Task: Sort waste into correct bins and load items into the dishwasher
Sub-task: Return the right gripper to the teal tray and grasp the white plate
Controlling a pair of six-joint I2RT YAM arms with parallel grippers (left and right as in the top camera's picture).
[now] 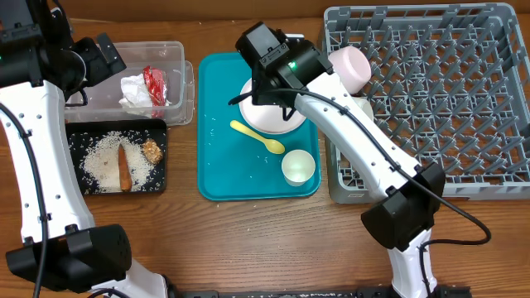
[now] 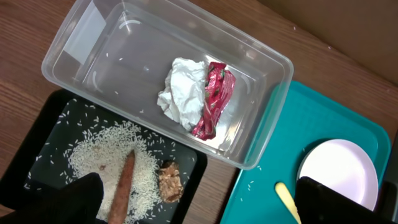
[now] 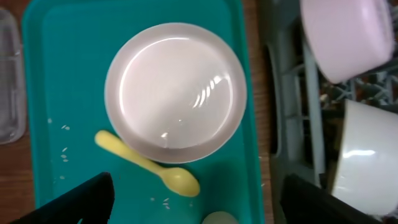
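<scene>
The white plate (image 1: 267,118) (image 3: 175,92), yellow spoon (image 1: 257,136) (image 3: 149,165) and small white cup (image 1: 298,167) lie on the teal tray (image 1: 217,170). My right gripper (image 1: 267,83) (image 3: 199,205) hangs open and empty above the plate. A pink bowl (image 1: 352,66) (image 3: 345,34) and a white bowl (image 3: 367,149) sit at the grey rack's (image 1: 447,91) left edge. My left gripper (image 1: 101,58) (image 2: 202,205) is open and empty above the clear tub (image 1: 178,58) (image 2: 93,37), which holds the napkin (image 2: 181,90) and red wrapper (image 2: 212,98). The black tray (image 1: 79,141) holds rice (image 2: 102,155), the carrot stick (image 2: 124,183) and the brown lump (image 2: 169,182).
A few loose rice grains lie on the teal tray (image 3: 65,152) near the spoon. A thin strip of bare table lies between the teal tray and the rack. Bare wooden table (image 1: 248,240) runs along the front.
</scene>
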